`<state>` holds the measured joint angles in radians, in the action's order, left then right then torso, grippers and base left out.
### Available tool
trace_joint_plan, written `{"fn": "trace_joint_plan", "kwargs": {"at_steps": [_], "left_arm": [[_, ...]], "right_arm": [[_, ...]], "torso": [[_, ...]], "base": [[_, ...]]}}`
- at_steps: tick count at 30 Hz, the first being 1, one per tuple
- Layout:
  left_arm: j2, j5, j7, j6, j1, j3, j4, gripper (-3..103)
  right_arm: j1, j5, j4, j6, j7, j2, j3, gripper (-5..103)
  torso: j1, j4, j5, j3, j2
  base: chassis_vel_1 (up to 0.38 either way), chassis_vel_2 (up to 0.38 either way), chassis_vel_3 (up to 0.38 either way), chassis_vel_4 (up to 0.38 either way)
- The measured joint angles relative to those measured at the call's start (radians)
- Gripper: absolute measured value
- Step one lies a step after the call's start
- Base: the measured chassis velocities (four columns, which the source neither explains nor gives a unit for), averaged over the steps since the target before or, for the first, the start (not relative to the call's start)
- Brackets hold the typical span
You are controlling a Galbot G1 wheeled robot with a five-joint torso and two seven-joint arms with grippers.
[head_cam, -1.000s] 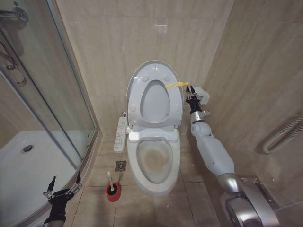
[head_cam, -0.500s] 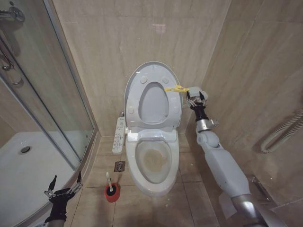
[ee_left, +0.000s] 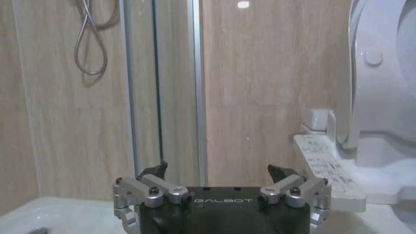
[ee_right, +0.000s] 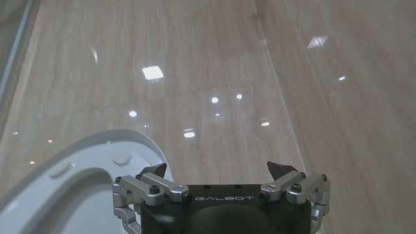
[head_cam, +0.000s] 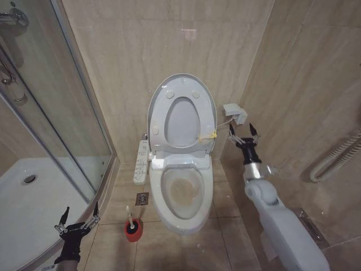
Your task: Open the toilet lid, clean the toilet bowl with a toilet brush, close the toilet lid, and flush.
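The toilet lid (head_cam: 181, 116) is standing upright against the tiled wall, so the opening step looks done; the right gripper (head_cam: 244, 133) is hanging at its three o'clock, fingers spread wide, gripping nothing; the left gripper (head_cam: 77, 220) is waiting low, open and empty. Fetching the toilet brush (head_cam: 131, 219) seems next: thin white stick, dark bristles, red cup, standing at eight o'clock from the glossy, brown-stained toilet bowl (head_cam: 183, 195).

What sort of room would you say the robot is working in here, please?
A small tiled bathroom: a toilet with its toilet lid raised over the stained toilet bowl, a glass shower enclosure, and a toilet brush on the floor.
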<state>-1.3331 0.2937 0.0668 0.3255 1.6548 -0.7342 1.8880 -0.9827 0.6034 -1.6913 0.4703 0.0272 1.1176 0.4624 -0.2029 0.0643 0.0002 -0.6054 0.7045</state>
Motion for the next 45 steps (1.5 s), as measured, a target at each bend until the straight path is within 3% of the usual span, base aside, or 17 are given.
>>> {"fn": "trace_joint_plan", "kwargs": {"at_steps": [6, 13, 18, 28, 32, 36, 39, 43, 45], "left_arm": [[0.014, 0.019, 0.001, 0.006, -0.012, 0.003, 0.010, 100], [0.025, 0.042, 0.001, 0.011, -0.017, -0.004, 0.026, 100], [0.046, 0.053, 0.001, 0.011, -0.028, -0.005, 0.026, 100], [0.080, 0.073, 0.001, 0.014, -0.045, 0.000, 0.016, 100], [0.089, 0.073, 0.001, 0.016, -0.046, 0.002, 0.019, 100], [0.098, 0.072, -0.003, 0.020, -0.046, 0.006, 0.018, 100], [0.111, 0.068, -0.011, 0.026, -0.056, 0.012, -0.011, 100], [0.147, 0.065, -0.051, 0.045, -0.099, 0.027, -0.100, 100], [0.154, 0.067, -0.065, 0.052, -0.114, 0.032, -0.124, 100]], "right_arm": [[-0.204, -0.011, -0.212, 0.011, -0.007, 0.017, 0.033, 100], [-0.360, -0.064, -0.330, 0.019, -0.013, 0.039, 0.036, 100], [-0.437, -0.099, -0.353, 0.034, -0.014, 0.047, 0.043, 100], [-0.617, -0.205, -0.365, 0.091, -0.033, 0.133, 0.052, 100], [-0.673, -0.206, -0.380, 0.070, -0.090, 0.161, 0.049, 100], [-0.712, -0.148, -0.433, 0.010, -0.149, 0.176, 0.034, 100], [-0.730, -0.140, -0.454, 0.007, -0.115, 0.167, 0.042, 100], [-0.764, -0.141, -0.470, 0.025, 0.057, 0.133, 0.069, 100], [-0.769, -0.136, -0.473, 0.019, 0.095, 0.129, 0.072, 100]], "torso": [[0.000, 0.0001, -0.0004, 0.000, 0.000], [0.000, -0.0002, -0.0004, 0.000, 0.000], [0.000, -0.0002, -0.0004, 0.000, 0.000], [0.000, -0.0003, -0.0004, 0.000, 0.000], [0.000, 0.0000, -0.0003, 0.000, 0.000], [0.000, -0.0002, -0.0003, 0.000, 0.000], [0.000, -0.0004, -0.0003, 0.000, 0.000], [0.000, -0.0003, -0.0003, 0.000, 0.000], [0.000, -0.0004, -0.0004, 0.000, 0.000]], "base": [[0.000, 0.000, 0.000, 0.000], [0.000, 0.000, 0.000, 0.000], [0.000, 0.000, 0.000, 0.000], [0.000, 0.000, 0.000, 0.000], [0.000, 0.000, 0.000, 0.000], [0.000, 0.000, 0.000, 0.000], [0.000, 0.000, 0.000, 0.000], [0.000, 0.000, 0.000, 0.000], [0.000, 0.000, 0.000, 0.000]]}}
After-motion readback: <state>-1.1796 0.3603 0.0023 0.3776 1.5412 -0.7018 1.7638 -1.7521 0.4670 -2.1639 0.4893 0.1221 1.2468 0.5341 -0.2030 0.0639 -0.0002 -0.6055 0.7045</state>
